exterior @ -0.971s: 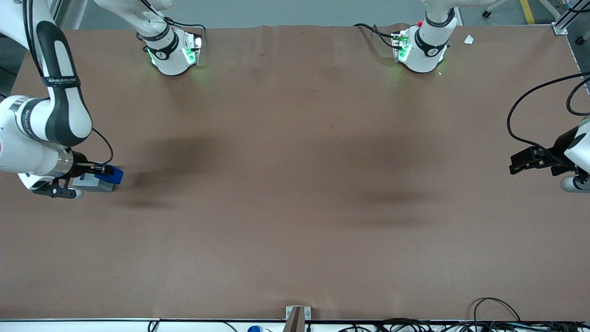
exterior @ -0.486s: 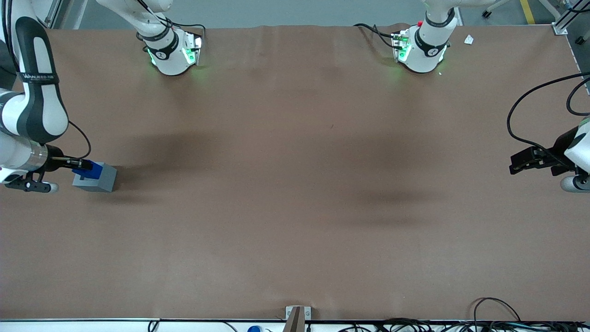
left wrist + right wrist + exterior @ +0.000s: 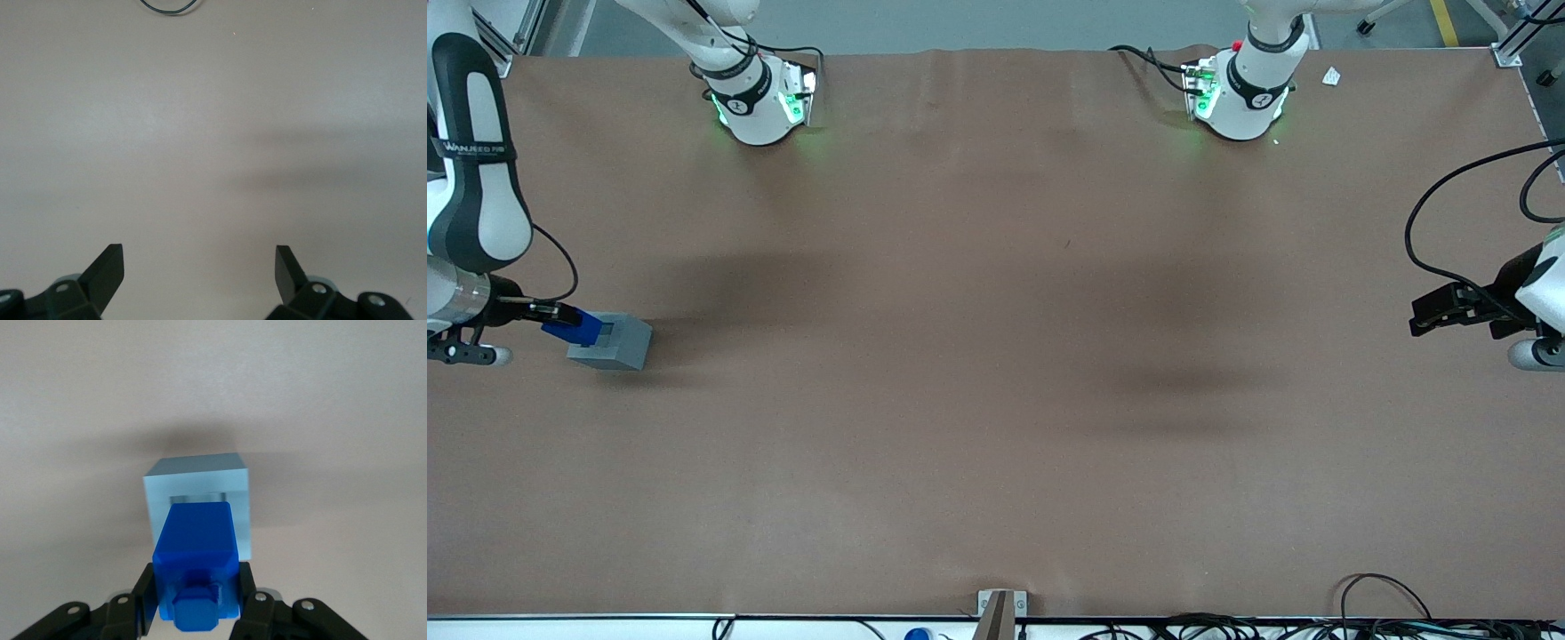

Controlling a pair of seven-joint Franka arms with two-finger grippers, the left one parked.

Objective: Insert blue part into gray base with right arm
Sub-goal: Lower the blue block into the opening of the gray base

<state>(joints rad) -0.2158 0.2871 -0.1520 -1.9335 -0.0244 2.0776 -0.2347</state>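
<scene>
Front view first: my right arm (image 3: 467, 191) stands at the working arm's end of the brown table (image 3: 996, 400), and my gripper (image 3: 547, 313) reaches sideways over the table there. My 2 fingers pinch the blue part (image 3: 574, 328) between them. The blue part hangs tilted at the edge of the gray base (image 3: 611, 341), partly over its top face; I cannot tell if they touch. The gray base rests flat on the table, with its shadow stretching from it toward the table's middle.

Right wrist view: my gripper (image 3: 193, 603) holds the blue part (image 3: 195, 550) by its 2 sides, 1 finger pressed on each. The stepped knob of the part points toward the camera. The gray base (image 3: 200, 490) lies below the part, and its square socket (image 3: 193, 498) shows just past the part's end.
</scene>
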